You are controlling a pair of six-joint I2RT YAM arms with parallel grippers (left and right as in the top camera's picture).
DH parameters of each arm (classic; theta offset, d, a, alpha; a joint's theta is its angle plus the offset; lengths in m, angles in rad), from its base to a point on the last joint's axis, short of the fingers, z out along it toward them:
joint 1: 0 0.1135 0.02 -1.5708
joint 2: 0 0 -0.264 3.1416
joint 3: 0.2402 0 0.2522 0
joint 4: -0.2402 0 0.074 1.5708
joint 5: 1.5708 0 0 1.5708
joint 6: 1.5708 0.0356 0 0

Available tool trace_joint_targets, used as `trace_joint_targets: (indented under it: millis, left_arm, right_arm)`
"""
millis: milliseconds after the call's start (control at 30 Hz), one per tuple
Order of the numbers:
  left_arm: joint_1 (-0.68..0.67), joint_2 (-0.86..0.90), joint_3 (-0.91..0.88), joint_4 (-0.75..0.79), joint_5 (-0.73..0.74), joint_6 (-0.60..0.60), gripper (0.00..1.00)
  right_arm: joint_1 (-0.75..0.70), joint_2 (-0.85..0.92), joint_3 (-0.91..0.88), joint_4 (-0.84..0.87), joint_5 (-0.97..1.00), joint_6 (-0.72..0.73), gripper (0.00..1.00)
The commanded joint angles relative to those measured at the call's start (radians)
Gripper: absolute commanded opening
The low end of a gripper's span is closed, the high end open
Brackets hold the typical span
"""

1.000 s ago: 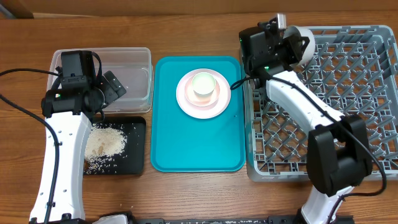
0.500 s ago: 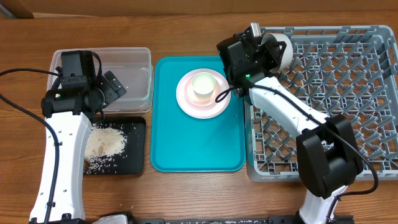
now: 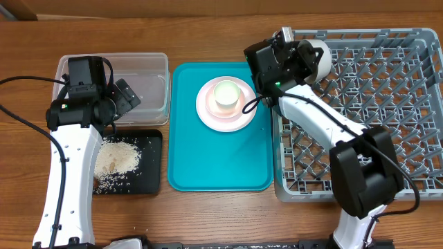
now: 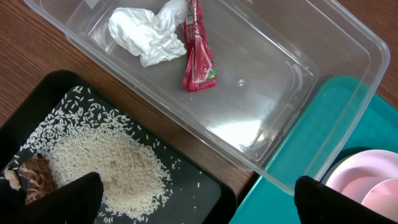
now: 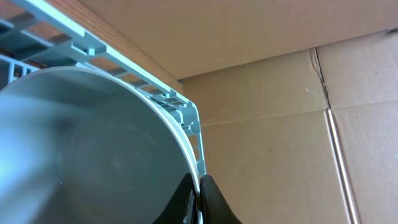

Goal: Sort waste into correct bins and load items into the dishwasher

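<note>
Nearest, at the lower left of the overhead view, the black tray (image 3: 154, 181) holds the rice grains (image 3: 118, 158), with some brown crumbs (image 4: 31, 174) at one end, so the food waste is kept apart. Just above it the left gripper (image 3: 127, 98) hovers over the border between this tray and the clear tub (image 3: 159, 76); its jaws stand wide apart and hold nothing. Inside the tub the crumpled tissue (image 4: 146, 34) and the red wrapper (image 4: 198, 53) lie together, as dry waste. In the middle, the teal tray (image 3: 208, 166) carries the pink-white plate (image 3: 208, 114) with a small cup (image 3: 227, 95) standing on it; I judge both wait for loading. Farthest, at the upper left corner of the dish rack (image 3: 387, 104), the right gripper (image 5: 198, 186) is clamped on the rim of a white bowl (image 5: 81, 143), which is held on its edge, probably so that it can stand between the pegs.
</note>
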Motion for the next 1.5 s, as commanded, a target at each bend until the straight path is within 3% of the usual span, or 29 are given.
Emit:
trace_joint_targets:
  millis: [0, 200, 300, 433, 667, 800, 867, 1200, 1467]
  left_arm:
    - [0.001, -0.005, 0.014, 0.002, 0.011, -0.014, 1.0]
    - [0.001, -0.005, 0.014, 0.002, 0.011, -0.014, 1.0]
    - [0.001, -0.005, 0.014, 0.004, 0.011, -0.014, 1.0]
    - [0.001, -0.005, 0.014, 0.005, 0.011, -0.014, 1.0]
    - [0.001, -0.005, 0.014, 0.005, 0.011, -0.014, 1.0]
    - [0.001, -0.005, 0.014, 0.005, 0.012, -0.014, 1.0]
    - [0.001, -0.005, 0.014, 0.005, 0.012, -0.014, 1.0]
    - [0.001, -0.005, 0.014, 0.005, 0.012, -0.014, 1.0]
    - [0.001, -0.005, 0.014, 0.006, 0.012, -0.014, 1.0]
  right_arm:
    - [0.0, 0.059, -0.01, 0.002, 0.063, -0.023, 0.04]
    - [0.011, 0.069, -0.01, 0.006, 0.07, -0.023, 0.04]
    - [0.027, 0.069, -0.01, 0.006, 0.071, -0.023, 0.17]
    - [0.054, 0.069, -0.01, 0.023, 0.071, -0.084, 0.24]
    - [0.097, 0.069, -0.009, 0.198, 0.123, -0.274, 0.53]
    - [0.111, 0.069, -0.009, 0.322, 0.154, -0.357, 0.75]
    - [0.12, 0.069, -0.009, 0.376, 0.165, -0.391, 0.8]
    - [0.159, 0.068, -0.009, 0.603, 0.201, -0.494, 0.89]
    - [0.172, 0.039, -0.009, 0.689, 0.218, -0.497, 0.89]
